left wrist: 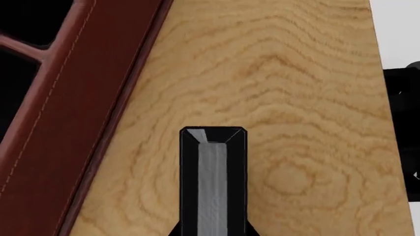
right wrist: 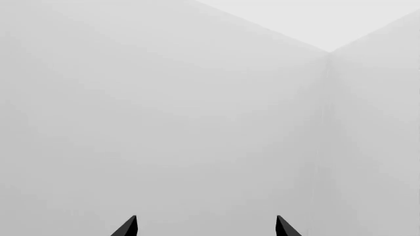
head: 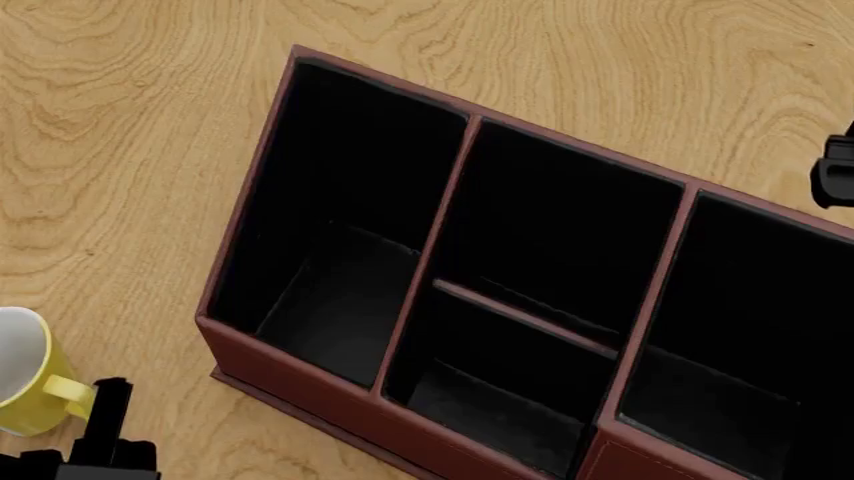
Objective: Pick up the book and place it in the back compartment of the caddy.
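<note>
Caddy [head: 267, 375] stands on wooden table [head: 134, 150], all cells black and bare. Back compartment [head: 567, 235] holds nothing. Book visible in left wrist view. Mug [head: 20, 370] near caddy corner. Right gripper [right wrist: 206, 227] spread wide, facing blank wall. Left gripper [left wrist: 213, 147]: cannot tell its state.

**Caddy open on the tabletop, book standing apart**

The caddy [head: 334, 395], dark red-brown with stitched sloping sides and black lining, sits skewed on the tabletop [head: 134, 120], its long axis running from 10 toward 4 o'clock in the head view. Its middle column is split by a low divider; the back compartment [head: 501, 385], the longer cell, lies toward 12 o'clock and holds nothing. In the left wrist view the book [left wrist: 213, 182], black-covered with pale page edges, stands apart from the caddy wall.
</note>
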